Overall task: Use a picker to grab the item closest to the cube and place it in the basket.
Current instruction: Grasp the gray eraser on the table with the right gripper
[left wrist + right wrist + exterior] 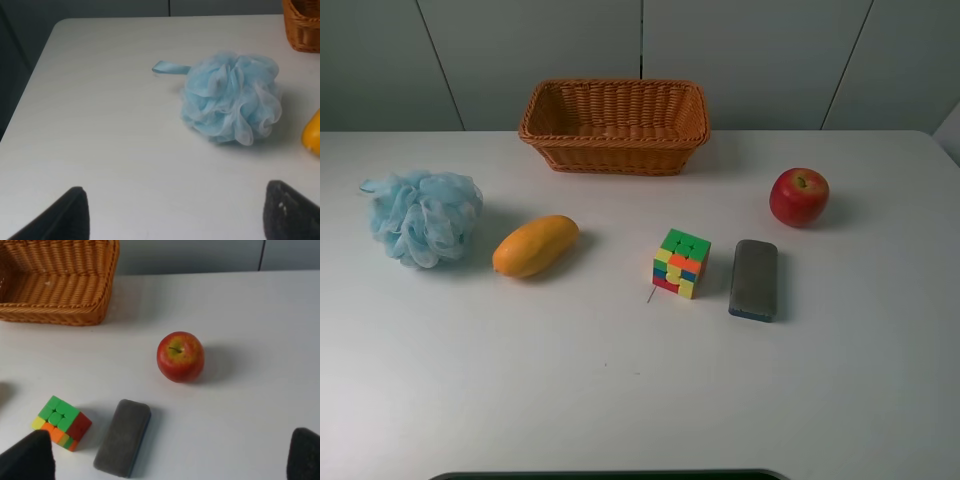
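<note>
Table; fingers in wrist views only

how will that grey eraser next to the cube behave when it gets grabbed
The eraser lies flat and blocky, so it probably won't roll or tip. Its grey felt-like top looks soft and matte, so it is likely not slippery.

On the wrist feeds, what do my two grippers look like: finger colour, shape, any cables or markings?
Only the tips show. The left gripper has two matte black fingers with rounded ends, and one carries a few pale specks. The right gripper has the same black, rounded fingers, blurred by closeness. No cables, labels or arm links are visible in any view.
</note>
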Motion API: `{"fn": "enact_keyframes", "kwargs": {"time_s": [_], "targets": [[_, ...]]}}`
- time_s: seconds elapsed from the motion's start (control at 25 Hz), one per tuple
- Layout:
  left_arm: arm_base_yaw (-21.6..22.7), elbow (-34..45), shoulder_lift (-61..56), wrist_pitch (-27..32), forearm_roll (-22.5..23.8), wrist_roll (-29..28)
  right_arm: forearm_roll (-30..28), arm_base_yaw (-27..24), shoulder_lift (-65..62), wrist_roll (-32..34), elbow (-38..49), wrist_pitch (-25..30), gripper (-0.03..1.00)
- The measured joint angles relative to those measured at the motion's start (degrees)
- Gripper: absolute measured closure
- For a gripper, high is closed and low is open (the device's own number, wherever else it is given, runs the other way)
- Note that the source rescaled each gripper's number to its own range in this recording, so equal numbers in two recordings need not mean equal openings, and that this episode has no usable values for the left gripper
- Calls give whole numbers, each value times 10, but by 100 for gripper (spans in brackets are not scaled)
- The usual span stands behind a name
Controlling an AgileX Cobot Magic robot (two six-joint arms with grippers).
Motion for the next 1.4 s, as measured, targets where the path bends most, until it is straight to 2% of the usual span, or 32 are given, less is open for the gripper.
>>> {"fn": "enact_keyframes", "kwargs": {"time_s": [0.2,0.44,0.56,0.68,0.88,1.08,1.2,1.4], "targets": [[0,0,0,0,0,0,9,13,140,21,-15,-5,-3],[0,0,0,0,0,0,-75,143,261,120,-15,-19,-3],[0,0,0,0,0,-1,-88,202,317,162,-15,-31,-3],[0,0,0,0,0,-1,-89,236,376,196,-15,-45,-3],[0,0,0,0,0,-1,-87,261,453,222,-13,-79,-3],[0,0,0,0,0,-1,-63,264,481,226,55,-187,-3],[0,0,0,0,0,-1,-56,264,483,229,97,-232,-3],[0,0,0,0,0,-1,-55,264,483,225,130,-258,-3]]}}
